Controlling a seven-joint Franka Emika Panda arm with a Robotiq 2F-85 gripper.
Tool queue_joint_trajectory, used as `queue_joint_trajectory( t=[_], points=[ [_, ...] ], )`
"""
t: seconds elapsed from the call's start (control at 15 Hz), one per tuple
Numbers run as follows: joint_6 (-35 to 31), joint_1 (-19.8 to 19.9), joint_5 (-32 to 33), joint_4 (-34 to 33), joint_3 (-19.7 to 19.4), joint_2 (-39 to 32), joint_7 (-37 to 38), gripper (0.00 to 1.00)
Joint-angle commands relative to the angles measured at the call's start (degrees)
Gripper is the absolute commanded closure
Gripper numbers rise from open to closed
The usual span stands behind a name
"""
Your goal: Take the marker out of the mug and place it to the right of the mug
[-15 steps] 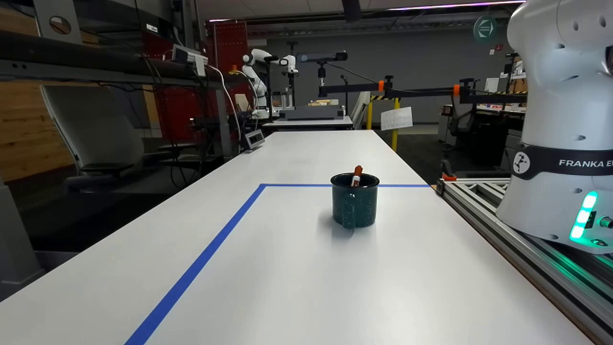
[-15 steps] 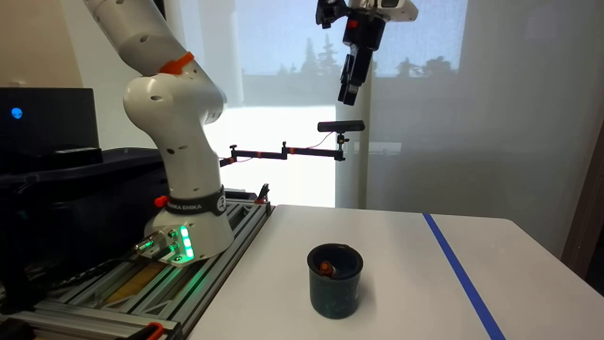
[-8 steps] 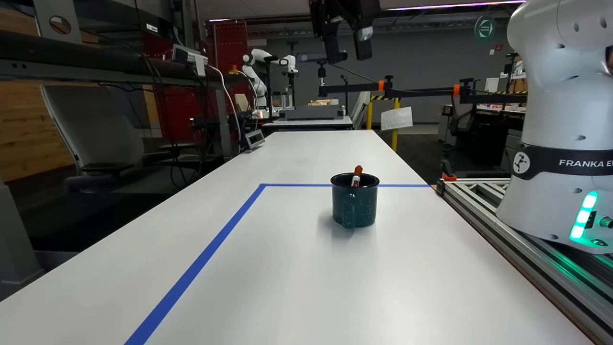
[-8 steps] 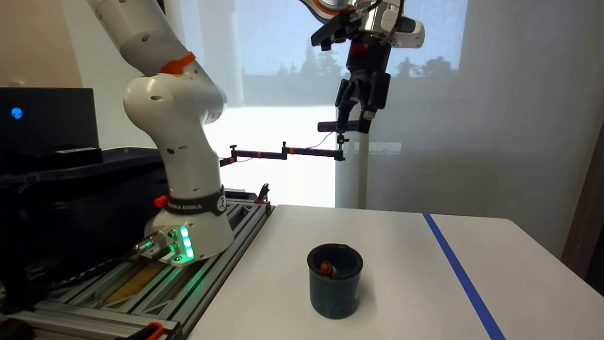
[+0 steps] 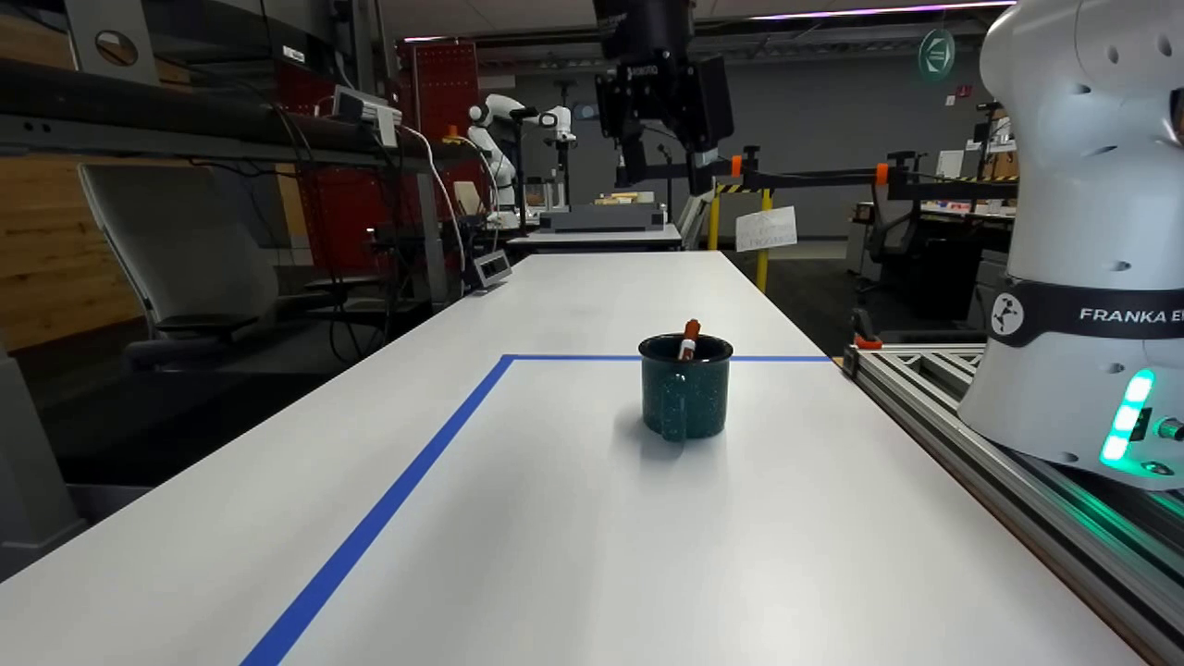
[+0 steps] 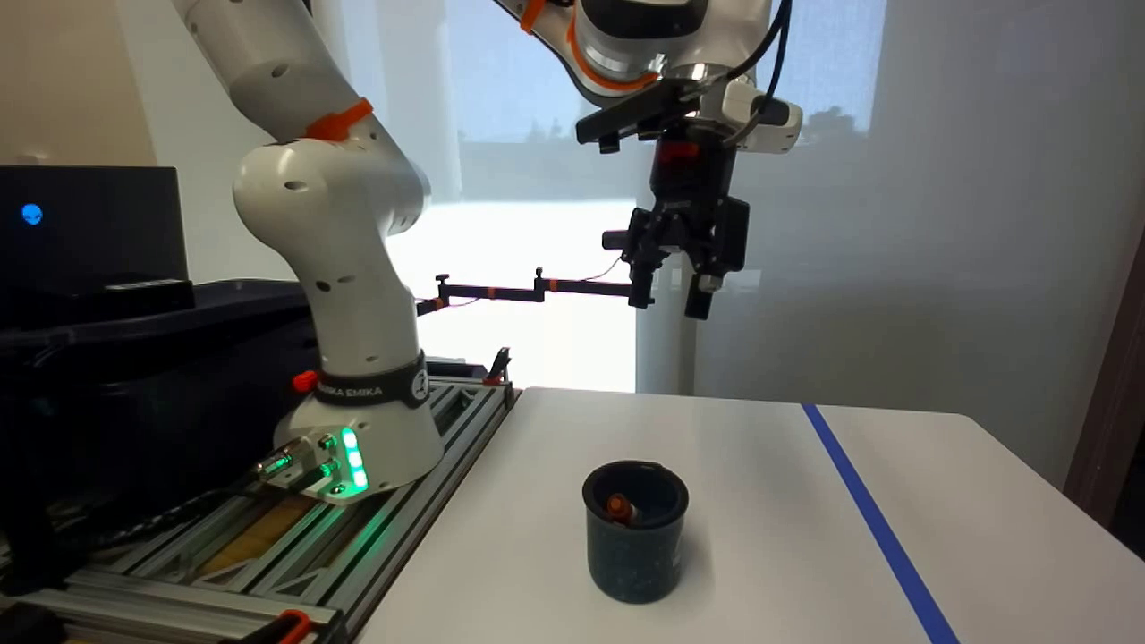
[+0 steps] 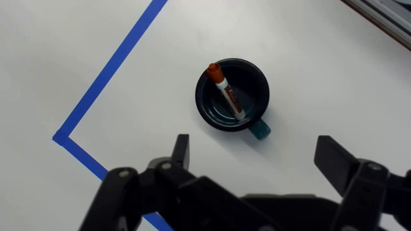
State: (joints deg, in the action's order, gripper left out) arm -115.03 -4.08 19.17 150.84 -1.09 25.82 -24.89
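Observation:
The dark teal mug stands upright on the white table, and it also shows in an exterior view and in the wrist view. The marker leans inside it, with its orange-red cap sticking up just above the rim. In the wrist view the marker has a white and dark red body, and its cap end rests at the rim opposite the handle. My gripper is open and empty, well above the table and the mug. In the wrist view the open fingers lie below the mug in the picture.
Blue tape marks lines on the white table. The robot base stands on a metal rail frame along one table edge. A camera on a boom arm is beyond the table.
My gripper has come down toward the table and turned, so that both fingers show apart. It has entered an exterior view from above. The mug and marker have not moved.

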Motion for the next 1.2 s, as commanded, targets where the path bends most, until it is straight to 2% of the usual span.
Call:
queue_joint_trajectory(
  t=[0.0, 0.53, 0.87, 0.93, 1.13],
  points=[
    [-4.0, 1.8, 4.4, 2.7, -1.4, -1.0, -0.7, 0.0],
    [-9.7, 5.6, 9.3, 6.6, -2.8, -5.9, 0.8, 0.0],
    [-13.6, 5.3, 9.1, 6.3, -1.9, -8.9, 1.5, 0.0],
    [-11.9, 5.4, 7.3, 6.3, -2.5, -8.3, 0.0, 0.0],
    [-13.0, 5.3, 7.3, 6.3, -2.1, -9.1, 0.2, 0.0]
  ],
)
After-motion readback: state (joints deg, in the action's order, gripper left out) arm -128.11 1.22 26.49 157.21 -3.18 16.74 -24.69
